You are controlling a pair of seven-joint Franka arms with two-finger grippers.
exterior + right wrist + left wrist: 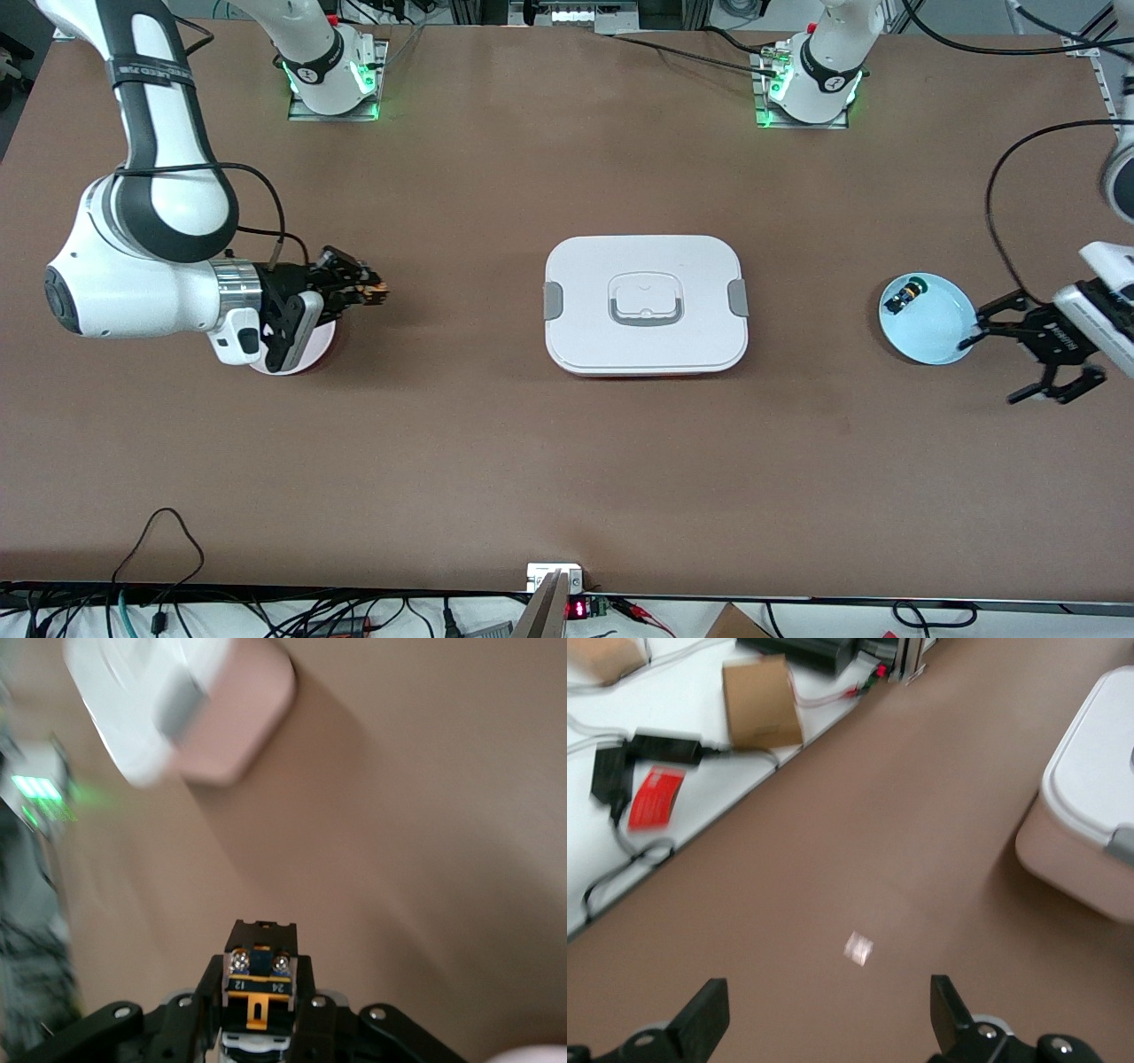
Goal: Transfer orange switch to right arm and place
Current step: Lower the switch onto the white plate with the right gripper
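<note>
My right gripper (365, 291) is shut on the orange switch (374, 290), a small black block with orange sides. It holds the switch in the air just past the rim of a white-pink plate (306, 356), toward the middle of the table. The right wrist view shows the switch (259, 981) clamped between the dark fingers (205, 992). My left gripper (990, 369) is open and empty, high over the rim of a light blue plate (930, 341) at the left arm's end. In the left wrist view the left gripper (828, 1019) has only bare table between its spread fingertips (709, 1014).
A white lidded box (645, 304) with grey latches sits at the table's centre, and shows in both wrist views (1090, 788) (177, 700). A small black part with a green cap (904, 297) lies on the blue plate. Cables and boxes lie along the table edge nearest the front camera.
</note>
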